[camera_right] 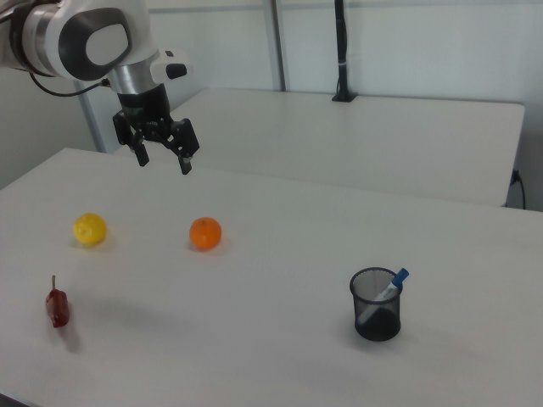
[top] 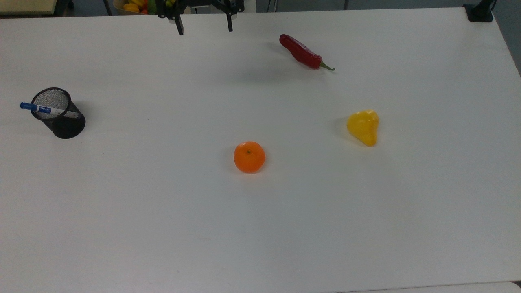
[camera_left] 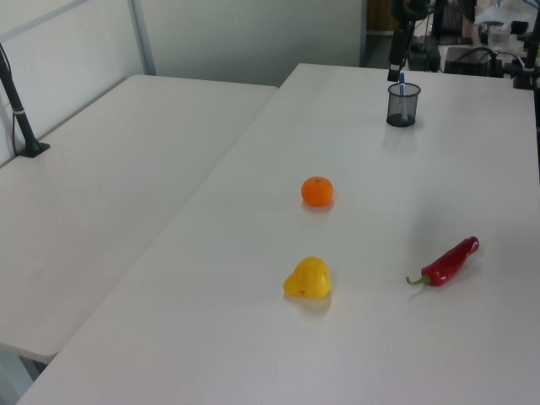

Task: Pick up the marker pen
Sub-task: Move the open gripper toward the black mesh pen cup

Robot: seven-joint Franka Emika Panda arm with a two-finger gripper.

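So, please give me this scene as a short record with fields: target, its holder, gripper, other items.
target: marker pen, blue cap up, leaning in the cup
holder: black mesh cup, upright on the white table
gripper: gripper open, empty, hanging above the table, apart from the cup
other items: orange, yellow fruit, red chili, each lying apart

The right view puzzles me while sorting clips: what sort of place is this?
Probably a robotics lab: a robot arm with an open gripper hangs over a plain white table holding a mesh pen cup and toy-like produce.
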